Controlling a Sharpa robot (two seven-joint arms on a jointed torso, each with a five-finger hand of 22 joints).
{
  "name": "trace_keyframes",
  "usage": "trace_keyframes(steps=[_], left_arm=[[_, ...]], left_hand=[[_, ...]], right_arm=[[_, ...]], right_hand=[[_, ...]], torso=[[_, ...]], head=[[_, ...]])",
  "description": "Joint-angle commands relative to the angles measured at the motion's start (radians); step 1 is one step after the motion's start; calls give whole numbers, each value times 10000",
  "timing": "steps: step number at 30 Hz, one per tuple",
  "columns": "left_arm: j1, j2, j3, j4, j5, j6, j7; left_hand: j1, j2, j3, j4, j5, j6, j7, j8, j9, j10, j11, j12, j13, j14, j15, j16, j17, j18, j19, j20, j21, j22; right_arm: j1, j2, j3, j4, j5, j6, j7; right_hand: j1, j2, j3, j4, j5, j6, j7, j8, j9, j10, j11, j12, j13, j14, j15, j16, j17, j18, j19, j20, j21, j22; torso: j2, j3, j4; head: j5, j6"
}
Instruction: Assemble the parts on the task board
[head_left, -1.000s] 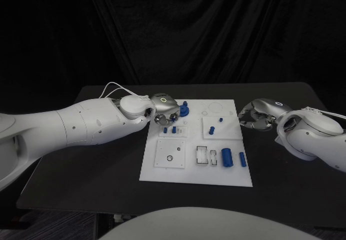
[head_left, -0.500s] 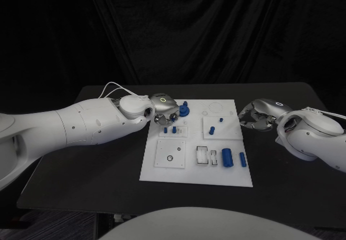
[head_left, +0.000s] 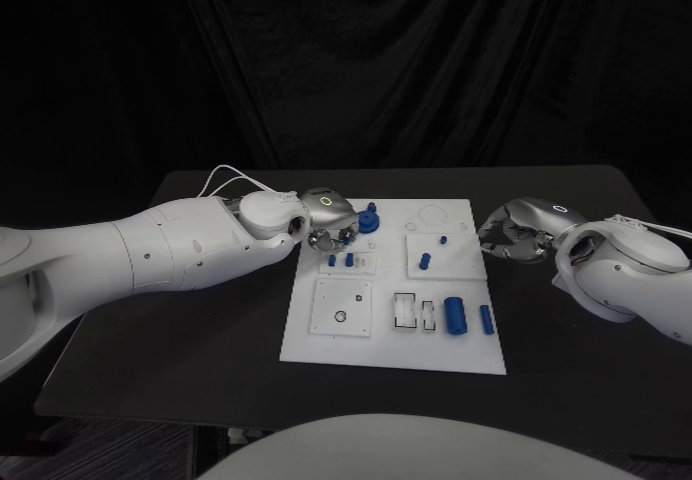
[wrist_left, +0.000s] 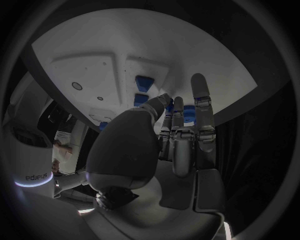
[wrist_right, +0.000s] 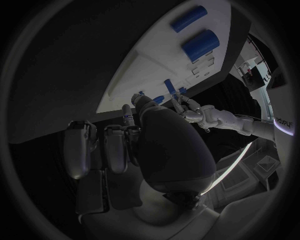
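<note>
The white task board (head_left: 329, 340) lies in the middle of the black table. A low, round blue part (head_left: 369, 217) stands at its far left corner. My left hand (head_left: 332, 224) hovers just beside that part, fingers curled around a small blue peg; I cannot tell whether they touch the round part. Small blue pegs (head_left: 340, 260) stand below the hand, and two more (head_left: 424, 262) stand further right. A blue cylinder (head_left: 453, 313) and a thinner one (head_left: 485, 319) lie near the board's front right. My right hand (head_left: 515, 232) rests off the board's right edge, fingers (wrist_right: 115, 145) curled in on nothing.
The board carries raised white blocks with holes (head_left: 340, 303) and slots (head_left: 411, 310). Bare black table (head_left: 188, 340) surrounds it on both sides. The table's far edge meets a dark curtain.
My left hand's fingers have hardly moved. The right hand has barely moved. The parts lie where they were.
</note>
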Motion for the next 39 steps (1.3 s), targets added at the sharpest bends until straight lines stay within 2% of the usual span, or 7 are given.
trace_keyframes(steps=[1,7,10,15,26,33,39], left_arm=[[-7,-1,0,12,-20,134,47],[-7,4,0,3,-20,167,16],[-7,1,0,-1,-20,191,-36],[-8,-19,0,-17,-20,146,-158],[-8,-249,0,34,-20,-646,-570],[-4,-639,1,262,-20,-1791,-718],[14,-1396,14,888,26,-3640,-741]], left_hand=[[-33,-108,36,-5,-51,-79,-15,-47,-16,-46,-14,-74,-16,1074,54,-5,2633,106,505,27,-47,-9],[-86,-171,67,5,-50,-302,-41,-83,-62,-138,16,-182,-70,1074,63,-5,2633,107,510,28,-96,-3],[-169,-264,121,41,-179,-921,-218,-96,-206,-241,83,-307,-132,1074,100,-5,2633,106,511,51,-140,3],[-250,-367,129,82,-412,-1366,-362,-91,-325,-370,176,-400,-166,1074,149,-5,2633,103,512,84,-165,5],[-352,-596,-24,104,-599,-1574,-417,-46,-390,-602,252,-444,-108,1074,163,-5,2633,102,526,76,21,55],[-385,-629,-82,131,-671,-1534,-421,-14,-387,-647,244,-436,-79,1074,159,-5,2633,102,527,73,100,65],[-382,-597,-82,251,-633,-957,-331,210,-302,-494,133,-281,76,1074,89,-5,2633,102,525,22,341,71]], right_arm=[[-28,-21,6,17,-27,81,-180],[-29,-35,6,25,-27,94,-186],[-29,-41,6,27,-27,94,-185],[-29,-55,6,34,-27,91,-183],[-21,-215,9,167,-27,28,-213],[54,-369,12,394,-52,-35,-258],[448,-363,13,527,-110,-137,-240]], right_hand=[[19,27,50,10,56,78,8,-33,-11,163,91,-59,1173,715,51,-55,945,162,325,81,-18,2024],[19,27,63,-2,63,81,7,-33,-11,158,90,-63,1165,716,52,-54,948,162,326,82,-19,2025],[19,27,63,-2,63,81,7,-33,-11,158,90,-63,1165,716,52,-54,948,162,326,82,-19,2025],[19,27,63,-2,63,81,7,-33,-11,158,90,-63,1165,716,52,-54,948,162,326,82,-19,2025],[19,23,69,-10,66,79,3,-35,-12,156,87,-64,1162,717,51,-52,951,161,327,82,-17,2027],[19,15,69,-15,66,78,2,-36,-13,153,85,-67,1158,716,50,-55,944,162,326,82,-21,2026],[68,-60,150,-97,74,115,-4,-29,-13,-357,76,-598,429,709,39,-71,910,174,304,75,-76,2011]], torso=[[5,1,-2],[3,1,-1],[2,3,-7],[1,1,-3],[-2,-2,-7],[-3,-14,-16],[-2,-31,-3]], head=[[-5,1],[15,1],[29,1],[45,1],[76,1],[107,1],[210,1]])
